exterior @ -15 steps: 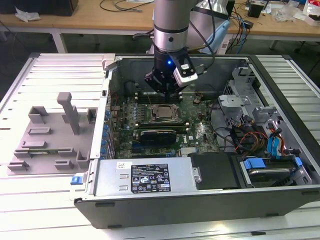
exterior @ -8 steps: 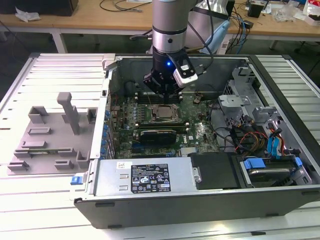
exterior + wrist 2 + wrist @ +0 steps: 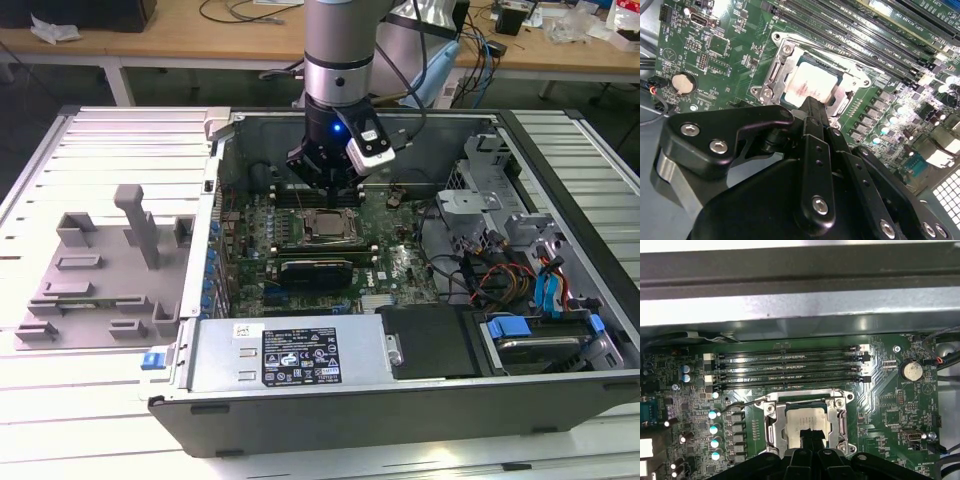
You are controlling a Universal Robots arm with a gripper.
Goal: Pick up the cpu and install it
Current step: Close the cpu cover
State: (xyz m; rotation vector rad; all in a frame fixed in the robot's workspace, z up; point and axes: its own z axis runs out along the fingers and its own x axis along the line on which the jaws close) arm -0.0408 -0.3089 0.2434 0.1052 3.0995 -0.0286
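We are hanging our gripper (image 3: 813, 434) right over the cpu (image 3: 806, 417). It is pinching shut and gripping nothing. The cpu is lying flat in its socket (image 3: 774, 427), straight below the tips.

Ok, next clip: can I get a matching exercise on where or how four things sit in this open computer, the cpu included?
Things:
1. cpu
2. coin battery
3. grey fixture
4. memory slots

Descriptions:
A. outside the case, on the exterior view's left
B. round and silvery, on the green board, apart from the socket
C. long black parallel strips beside the socket
D. lying inside the metal socket frame

Pairs: 1-D, 2-B, 3-A, 4-C
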